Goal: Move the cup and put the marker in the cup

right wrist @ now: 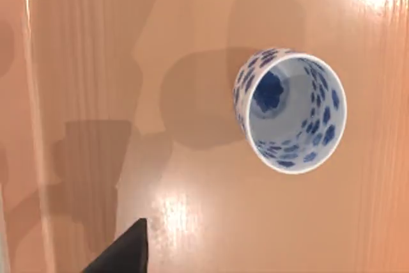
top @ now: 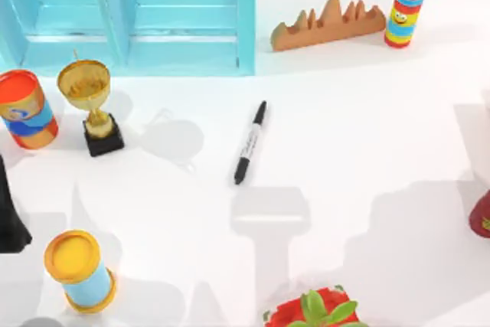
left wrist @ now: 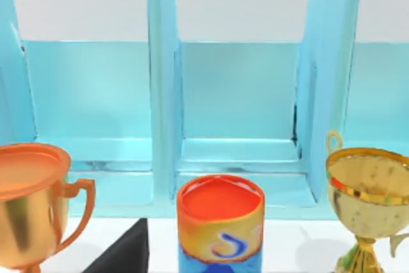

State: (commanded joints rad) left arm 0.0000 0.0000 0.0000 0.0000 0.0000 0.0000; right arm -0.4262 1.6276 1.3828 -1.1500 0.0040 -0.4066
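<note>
Cup (right wrist: 291,112) over wood floor, marker (top: 250,142) mid-table w/ open room around, pincer state: can't tell.

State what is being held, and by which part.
Nothing, as far as shown: the marker lies free on the table, and the cup sits untouched on a wooden surface.

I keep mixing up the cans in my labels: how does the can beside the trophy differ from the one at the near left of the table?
The can beside the trophy has an orange-red top; the near-left can has a yellow top. The first wears orange with a blue swirl band, the second a plain light-blue body with yellow rims. The first stands against the gold trophy, the second alone. Both are short, tilted-looking cylinders on the white table.
</note>
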